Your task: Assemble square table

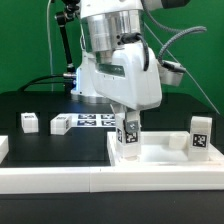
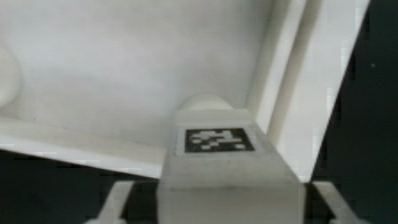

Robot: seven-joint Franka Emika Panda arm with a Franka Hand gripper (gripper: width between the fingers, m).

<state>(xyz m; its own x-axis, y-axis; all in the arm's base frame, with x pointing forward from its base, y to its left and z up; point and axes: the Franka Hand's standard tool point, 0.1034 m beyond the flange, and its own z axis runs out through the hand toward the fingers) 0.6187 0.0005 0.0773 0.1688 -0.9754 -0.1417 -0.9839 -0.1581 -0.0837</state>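
As you scan the exterior view, you can count four white legs and one square slab (image 1: 170, 152). Your gripper (image 1: 128, 136) pinches the first leg (image 1: 128, 146) upright, tag toward the camera, at the slab corner on the exterior view's left; whether it touches the slab you cannot tell. A second leg (image 1: 28, 122) and a third leg (image 1: 60, 124) lie apart on the black table (image 1: 50, 148), with the marker board (image 1: 95, 120) just beside the third. A fourth leg (image 1: 201, 135) stands at the slab's right end. The border bar (image 1: 60, 181) lies along the front. Bare table separates the loose legs from the slab. In the wrist view the slab's raised rim (image 2: 294, 80) runs just beside the pinched leg.
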